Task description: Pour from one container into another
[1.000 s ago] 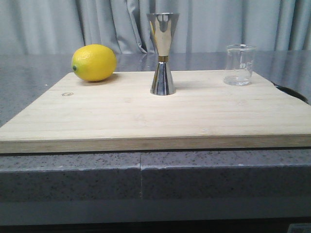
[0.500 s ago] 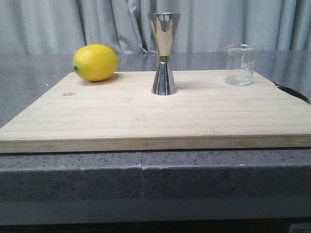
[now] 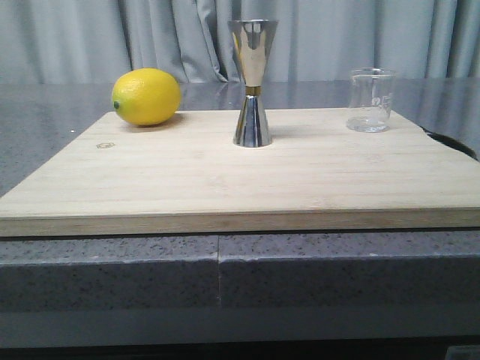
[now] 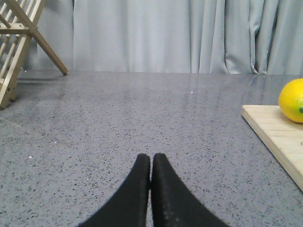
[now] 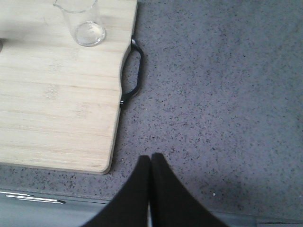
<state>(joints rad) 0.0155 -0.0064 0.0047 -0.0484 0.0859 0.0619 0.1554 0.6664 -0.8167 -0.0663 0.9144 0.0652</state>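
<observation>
The clear glass beaker (image 3: 370,100) stands upright at the back right of the wooden board (image 3: 225,180); the right wrist view also catches the beaker (image 5: 83,22) near the board's handle. The steel jigger (image 3: 252,82), hourglass-shaped with a gold waist band, stands upright at the board's back middle. My left gripper (image 4: 151,157) is shut and empty over the grey counter, left of the board. My right gripper (image 5: 151,156) is shut and empty over the counter beside the board's near right corner. Neither gripper shows in the front view.
A yellow lemon (image 3: 146,97) lies at the board's back left, and the lemon (image 4: 292,100) edges into the left wrist view. A black handle (image 5: 134,75) sticks out from the board's right side. A wooden rack (image 4: 21,42) stands far left on the counter. Grey curtains hang behind.
The front view has shifted a few pixels; the lemon, jigger and beaker stay where they were on the board.
</observation>
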